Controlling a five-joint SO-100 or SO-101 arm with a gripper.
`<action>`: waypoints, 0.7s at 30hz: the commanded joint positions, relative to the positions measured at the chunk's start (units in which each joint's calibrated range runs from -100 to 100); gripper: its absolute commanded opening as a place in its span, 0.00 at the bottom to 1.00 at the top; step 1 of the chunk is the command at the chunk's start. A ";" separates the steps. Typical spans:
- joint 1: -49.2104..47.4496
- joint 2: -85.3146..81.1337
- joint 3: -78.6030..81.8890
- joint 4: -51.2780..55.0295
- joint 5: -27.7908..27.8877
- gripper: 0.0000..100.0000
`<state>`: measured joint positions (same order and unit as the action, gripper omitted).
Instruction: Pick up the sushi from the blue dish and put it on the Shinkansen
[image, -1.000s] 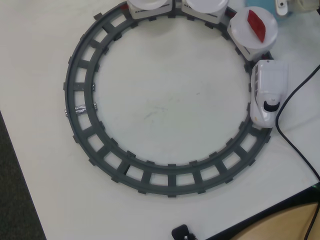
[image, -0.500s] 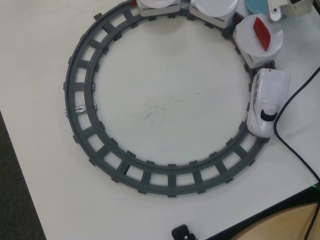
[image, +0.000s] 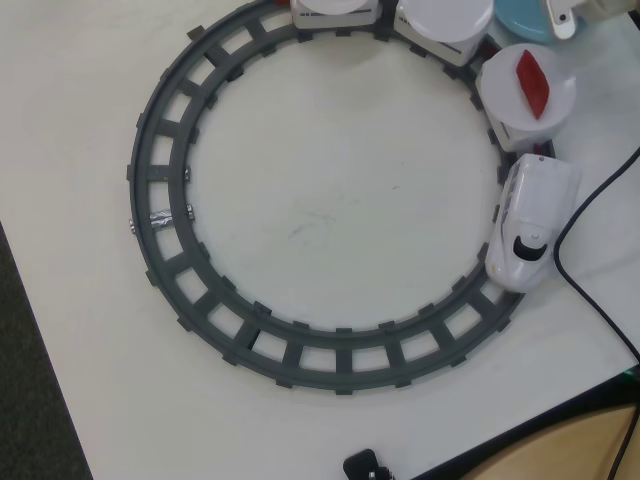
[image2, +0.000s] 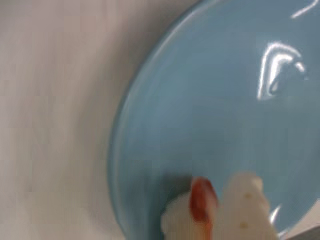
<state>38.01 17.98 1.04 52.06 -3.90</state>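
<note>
On the desk (image: 330, 210), the Shinkansen (image: 528, 222) sits at right on the track (image: 160, 215). The blue dish (image2: 215, 115) fills the wrist view, with the sushi (image2: 192, 215) at bottom (blurred); whether the fingers (image2: 247, 210) grip it, I cannot tell. Transfer remains.

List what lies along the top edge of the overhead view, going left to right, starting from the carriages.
First white plate on its carriage → second white plate → blue dish → pale part of the arm at the corner. The third white plate with the red piece sits lower, so it is left out.
</note>
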 joint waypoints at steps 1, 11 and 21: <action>0.64 -6.75 -3.46 3.53 4.31 0.25; 7.59 -10.00 -3.46 13.28 13.86 0.26; 7.06 -4.66 -3.46 11.74 17.32 0.26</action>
<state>45.18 12.25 0.95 66.05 12.94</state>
